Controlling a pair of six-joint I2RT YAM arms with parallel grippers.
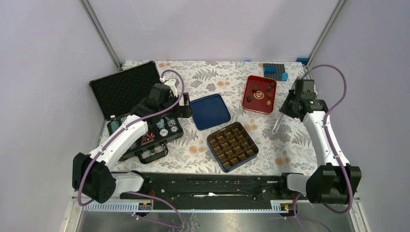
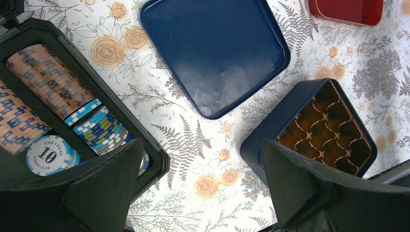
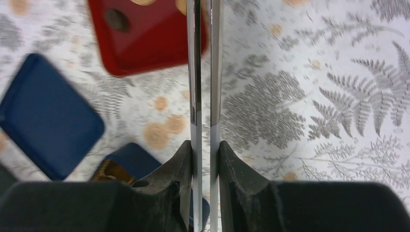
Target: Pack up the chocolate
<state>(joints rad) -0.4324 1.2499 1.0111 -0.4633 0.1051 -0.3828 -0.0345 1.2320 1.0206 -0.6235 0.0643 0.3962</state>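
Right tool clamping metal tongs, chocolate in red tray

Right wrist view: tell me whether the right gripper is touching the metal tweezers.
Touching. The right wrist view shows the right gripper shut on the metal tweezers, one finger pressed against each blade with no gap.

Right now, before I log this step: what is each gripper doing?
Left gripper: open, holding nothing.
Right gripper: shut on the metal tweezers.
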